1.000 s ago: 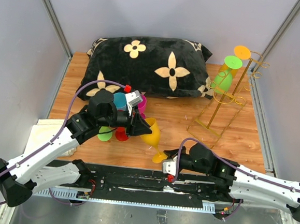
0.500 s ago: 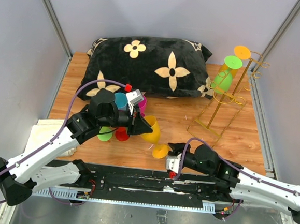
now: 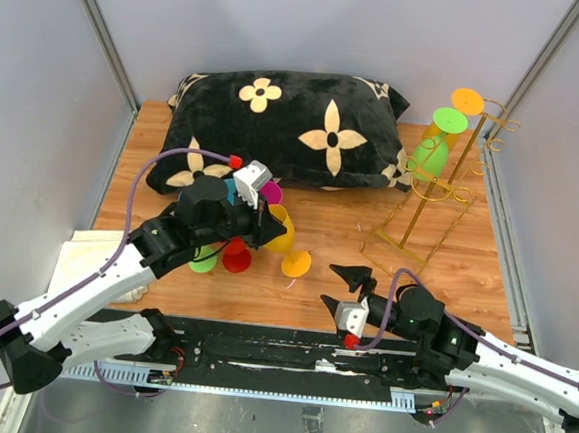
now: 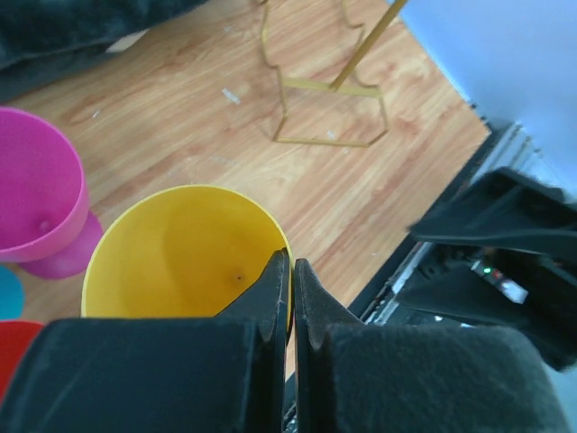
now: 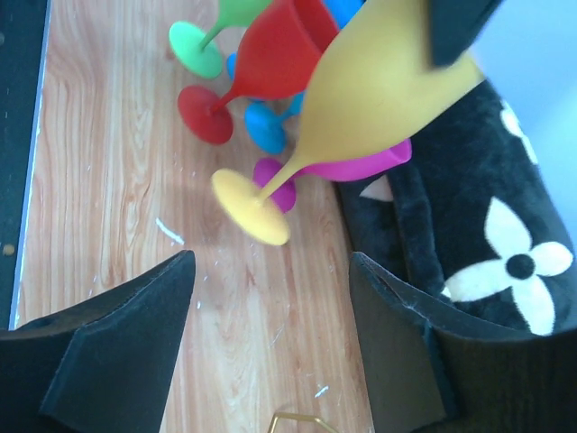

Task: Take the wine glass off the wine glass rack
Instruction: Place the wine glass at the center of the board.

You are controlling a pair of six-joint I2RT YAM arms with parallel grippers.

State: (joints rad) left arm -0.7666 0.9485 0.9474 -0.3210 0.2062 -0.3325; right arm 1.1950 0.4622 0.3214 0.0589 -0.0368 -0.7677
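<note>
Our left tool is clenched on the rim of the yellow wine glass, tilting it beside the red glass, we judge to set its foot on the bench. Our right tool gapes empty nearby. Far right stands the wine glass rack, a green glass hanging there.

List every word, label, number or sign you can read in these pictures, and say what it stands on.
No text can be read anywhere.
black pillow: cream flower shapes only, no letters.
yellow wine glass, wine glass rack: plain, unmarked.
right gripper: small pale patch on its body, too blurred to read.
</note>
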